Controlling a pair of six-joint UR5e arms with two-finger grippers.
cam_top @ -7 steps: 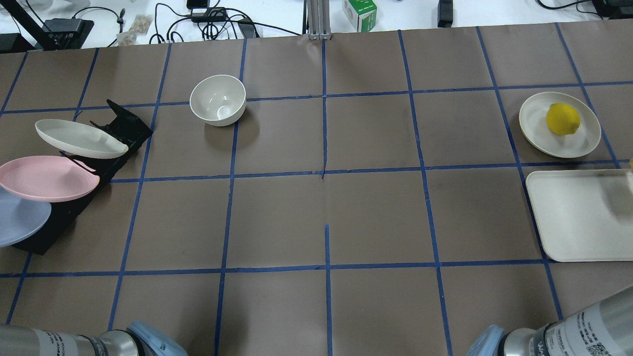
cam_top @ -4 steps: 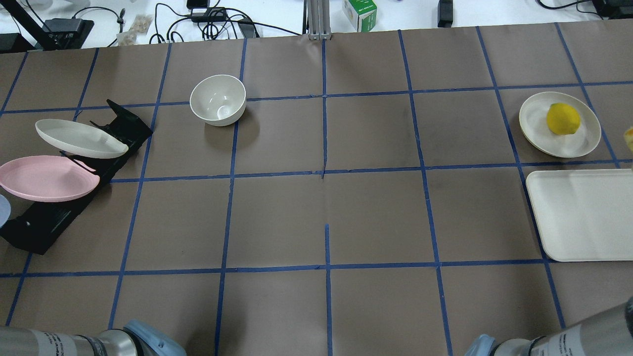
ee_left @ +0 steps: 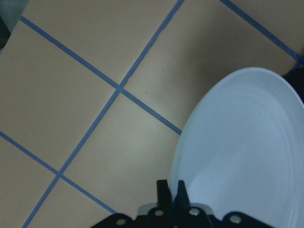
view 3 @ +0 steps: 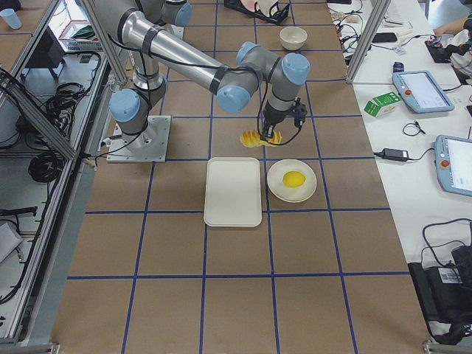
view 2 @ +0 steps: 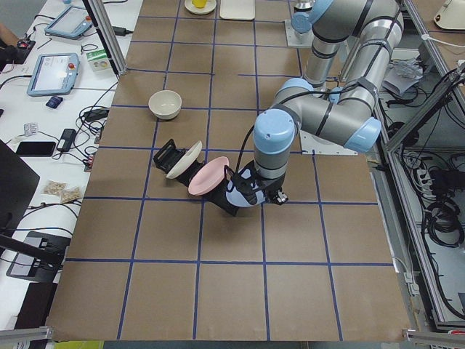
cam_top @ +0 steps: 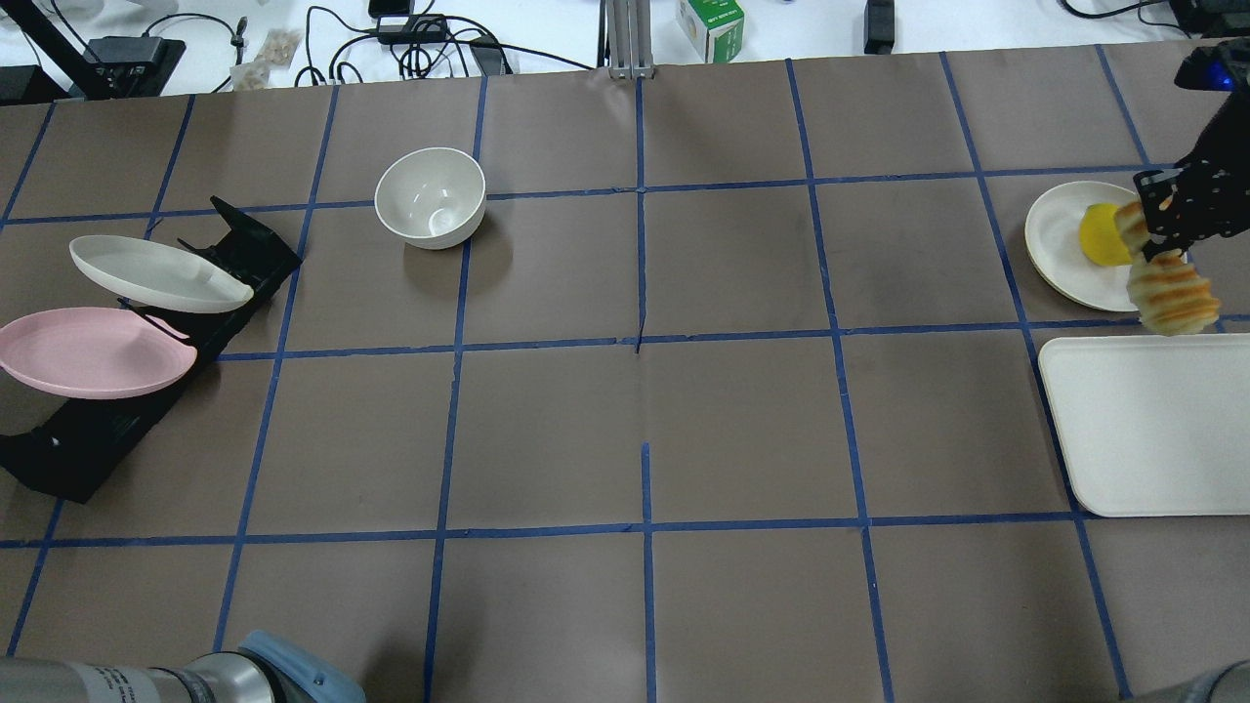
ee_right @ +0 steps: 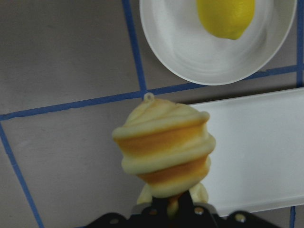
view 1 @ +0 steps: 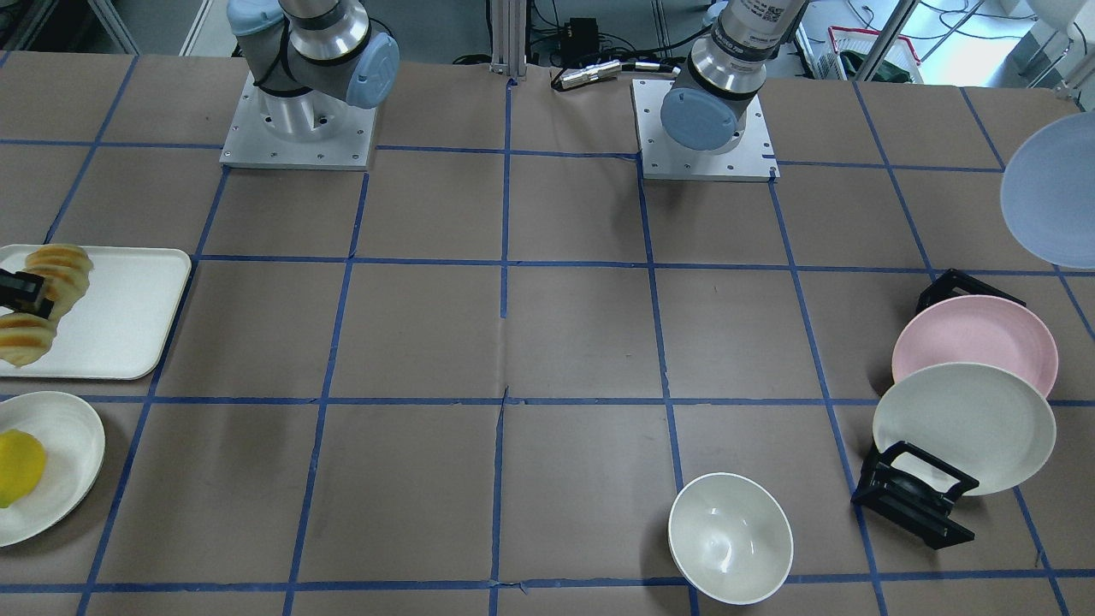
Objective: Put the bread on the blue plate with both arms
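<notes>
The bread (cam_top: 1169, 290), an orange-and-cream ridged loaf, hangs in the air in my right gripper (cam_top: 1152, 239), which is shut on it over the near edge of the lemon's plate. It shows in the middle of the right wrist view (ee_right: 164, 147) and shows at the left edge of the front view (view 1: 38, 308). My left gripper (ee_left: 170, 189) is shut on the rim of the blue plate (ee_left: 247, 156) and holds it off the table, clear of the rack. The plate shows at the front view's right edge (view 1: 1052, 192) and is out of the overhead view.
A black rack (cam_top: 88, 444) at the left holds a pink plate (cam_top: 93, 351) and a cream plate (cam_top: 156, 273). A white bowl (cam_top: 430, 195) stands behind the middle. At the right are a white tray (cam_top: 1143, 430) and a lemon (cam_top: 1099, 239) on a cream plate (cam_top: 1060, 234).
The blue plate has left the rack and gone out of the overhead view to the left. My right gripper has come into view from the right with the bread.
</notes>
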